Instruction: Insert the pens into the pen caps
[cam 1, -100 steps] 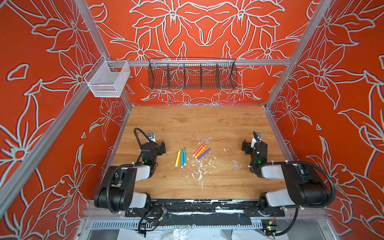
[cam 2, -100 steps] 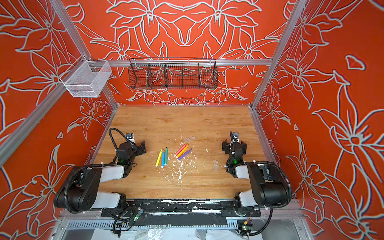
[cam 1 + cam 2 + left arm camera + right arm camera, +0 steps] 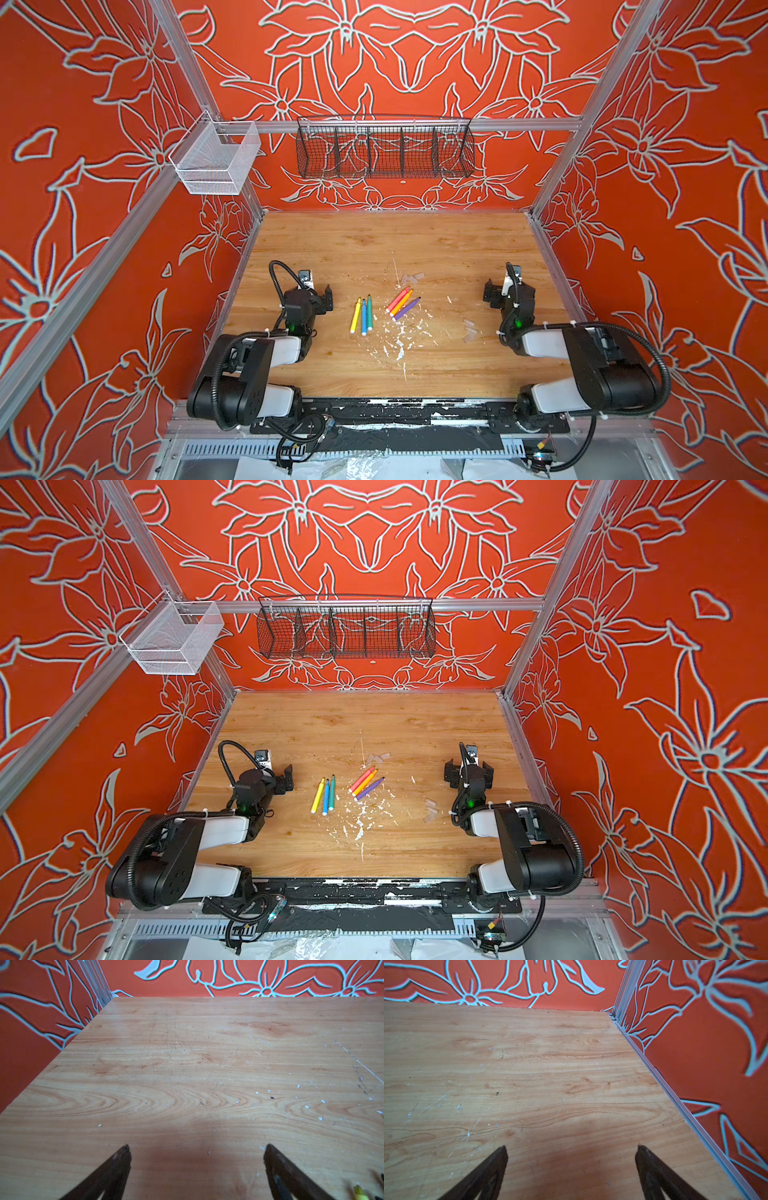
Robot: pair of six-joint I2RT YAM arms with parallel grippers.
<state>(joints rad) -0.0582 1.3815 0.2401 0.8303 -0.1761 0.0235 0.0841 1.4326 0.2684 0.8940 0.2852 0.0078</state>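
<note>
A slim yellow marker pen [image 3: 355, 315], a blue pen [image 3: 364, 317] and a green pen [image 3: 369, 312] are lying side by side on the scuffed wooden worktop [image 3: 374, 241]. A pink-red pen [image 3: 397, 299], an orange pen [image 3: 401, 303] and a purple pen [image 3: 406, 308] are fanning out just beside them. None is wearing a cap. The small clear plastic pen caps are sitting in two faint clusters, one [image 3: 411, 277] just beyond the pink-red pen and the other [image 3: 469, 330] near the right arm. The left arm's fingers [image 3: 121, 1157] are standing wide apart over bare wood near the yellow pen. The right arm's fingers [image 3: 500, 1157] are likewise spread and gripping nothing. By all appearances, the whole job is lying ahead.
</note>
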